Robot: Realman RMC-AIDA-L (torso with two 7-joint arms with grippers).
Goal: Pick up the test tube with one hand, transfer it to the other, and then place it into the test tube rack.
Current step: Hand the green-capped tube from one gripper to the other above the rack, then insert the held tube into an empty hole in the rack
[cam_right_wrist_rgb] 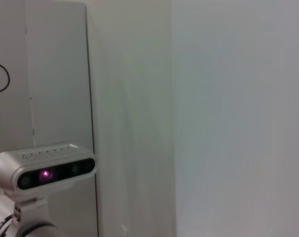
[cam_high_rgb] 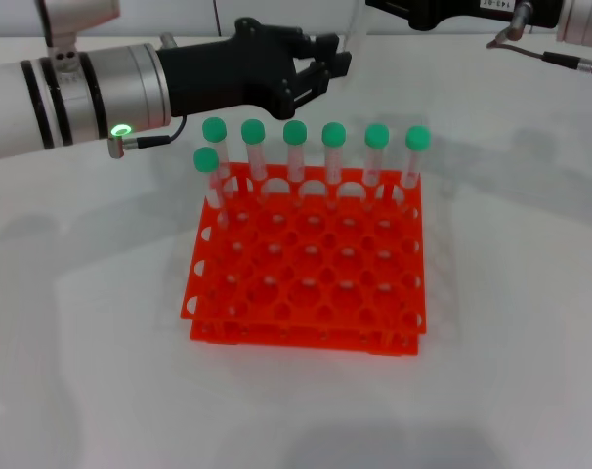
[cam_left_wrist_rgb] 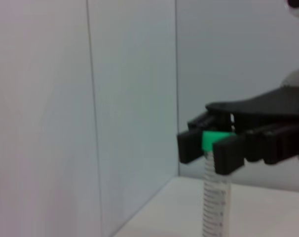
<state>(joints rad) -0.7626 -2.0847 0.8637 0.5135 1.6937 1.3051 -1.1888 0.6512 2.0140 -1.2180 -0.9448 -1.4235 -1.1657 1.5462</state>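
My right gripper (cam_high_rgb: 376, 8), black with a white label, is at the top edge of the head view, behind the rack. It is shut on the green cap of the test tube (cam_high_rgb: 354, 34), which hangs upright below it. In the left wrist view the right gripper (cam_left_wrist_rgb: 212, 146) pinches the cap, and the clear tube (cam_left_wrist_rgb: 216, 197) drops out of frame. My left gripper (cam_high_rgb: 333, 59), unlabelled, reaches in from the left, its tip right beside the tube's lower part. The orange-red rack (cam_high_rgb: 306, 293) stands on the table in front of both grippers.
Several green-capped tubes (cam_high_rgb: 295, 132) stand in the rack, most along its back row and one (cam_high_rgb: 207, 159) in the second row at the left. The rack's other holes are open. White table (cam_high_rgb: 511, 293) surrounds the rack. The right wrist view shows only walls and a camera unit (cam_right_wrist_rgb: 43, 170).
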